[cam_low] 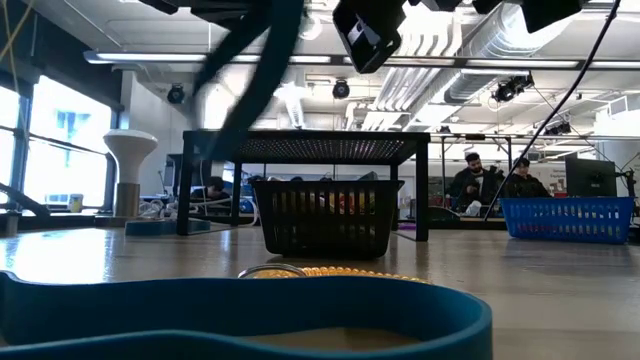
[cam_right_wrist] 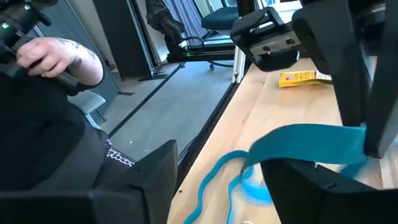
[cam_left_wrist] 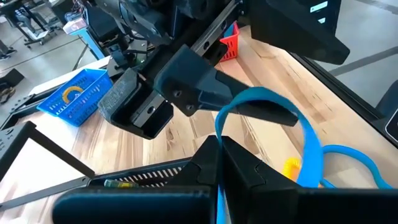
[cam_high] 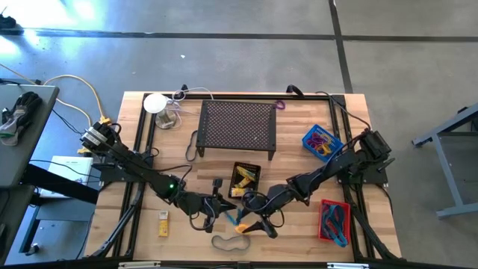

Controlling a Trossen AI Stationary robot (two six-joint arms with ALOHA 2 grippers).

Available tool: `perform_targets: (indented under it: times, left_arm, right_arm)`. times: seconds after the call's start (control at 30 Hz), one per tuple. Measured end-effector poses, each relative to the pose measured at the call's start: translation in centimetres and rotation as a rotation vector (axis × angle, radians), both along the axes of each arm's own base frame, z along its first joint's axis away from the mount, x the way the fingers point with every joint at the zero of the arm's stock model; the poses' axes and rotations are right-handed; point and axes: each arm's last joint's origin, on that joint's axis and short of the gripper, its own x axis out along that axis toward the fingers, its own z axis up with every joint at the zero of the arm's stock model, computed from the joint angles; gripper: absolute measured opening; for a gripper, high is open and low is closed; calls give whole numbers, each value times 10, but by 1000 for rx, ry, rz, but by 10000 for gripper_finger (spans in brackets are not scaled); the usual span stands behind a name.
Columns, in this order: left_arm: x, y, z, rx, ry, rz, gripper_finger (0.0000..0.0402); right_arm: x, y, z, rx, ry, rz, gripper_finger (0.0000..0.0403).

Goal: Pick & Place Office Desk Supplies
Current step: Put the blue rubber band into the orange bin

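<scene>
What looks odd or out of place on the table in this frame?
A blue rubber band is caught between both hands: the left hand is shut on it while the right hand hooks it near the table's front edge. A yellow packet lies alone, outside any basket.

The perforated metal stand is standing at the middle of the table's far half. Just in front of it a mesh basket is sitting with packets inside. To the stand's right another basket is holding small rings, and nearer the front right corner a third basket is lying. A lamp-like object is standing at the far left corner. A lone packet is lying at the front left. A rubber-band loop is lying at the front edge, between the packet and the third basket. Both grippers, left and right, are meeting just in front of the middle basket, a band stretching between them.
</scene>
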Motion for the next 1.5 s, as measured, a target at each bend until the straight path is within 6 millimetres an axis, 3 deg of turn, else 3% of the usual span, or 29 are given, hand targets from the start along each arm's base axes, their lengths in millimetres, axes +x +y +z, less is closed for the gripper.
perform_targets:
  times: [0.57, 0.77, 1.17, 1.3, 1.5]
  left_arm:
    - [-1, 0, -3, 18, 29, -1, 1]
    - [-1, 0, -3, 18, 28, -1, 1]
    - [-1, 0, -3, 17, 28, -3, 1]
    - [-1, 0, -3, 17, 28, -3, 1]
    - [-1, 0, -3, 17, 28, -3, 1]
  right_arm:
    - [3, -5, 1, 54, 26, -159, 79]
    - [2, -6, -3, 61, 78, -205, 79]
    - [2, -6, -5, 1, 65, -202, 126]
    - [2, -6, -6, -16, 64, -197, 107]
    - [1, -7, -7, -51, 55, -187, 37]
